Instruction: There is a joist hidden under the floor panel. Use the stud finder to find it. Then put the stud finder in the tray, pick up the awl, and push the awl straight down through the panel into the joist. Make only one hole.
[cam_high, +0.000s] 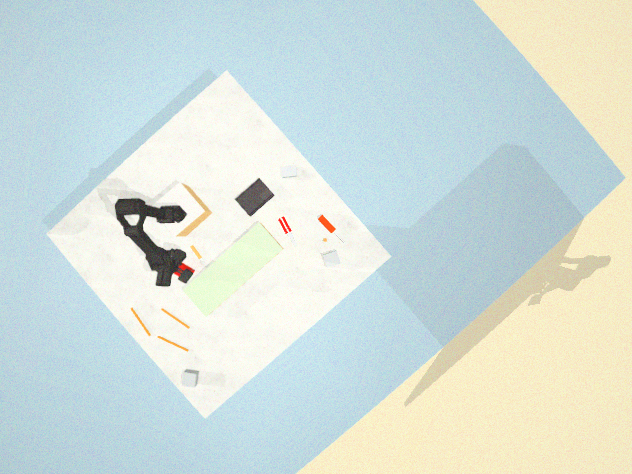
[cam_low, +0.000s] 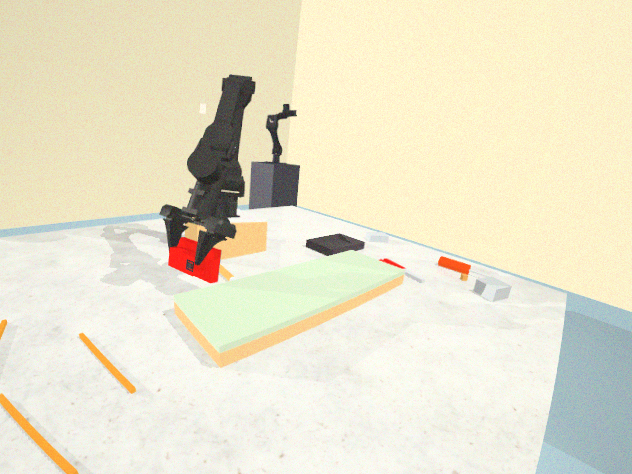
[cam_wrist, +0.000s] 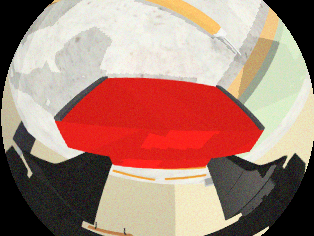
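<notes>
My gripper (cam_high: 179, 273) (cam_low: 189, 255) (cam_wrist: 156, 163) is shut on the red box-shaped stud finder (cam_high: 183, 270) (cam_low: 193, 262) (cam_wrist: 156, 127) and holds it low, just off the left end of the pale green floor panel (cam_high: 232, 267) (cam_low: 290, 293) (cam_wrist: 280, 74), not over it. I cannot tell whether the stud finder touches the table. A tan-handled tool with a thin grey tip (cam_high: 196, 251) (cam_low: 225, 272) (cam_wrist: 180, 6) lies on the table beside the panel, just beyond the stud finder. The dark tray (cam_high: 254, 196) (cam_low: 334, 243) sits past the panel's far end.
A tan L-shaped wooden wall (cam_high: 196, 211) (cam_low: 247, 237) stands behind the arm. A red-and-white striped tool (cam_high: 284, 225) (cam_low: 392, 262) and an orange-handled tool (cam_high: 326, 223) (cam_low: 454, 264) lie beyond the panel. Grey blocks (cam_high: 330, 257) (cam_low: 491, 288) (cam_high: 189, 377) and thin orange rods (cam_high: 175, 317) (cam_low: 107, 362) lie about.
</notes>
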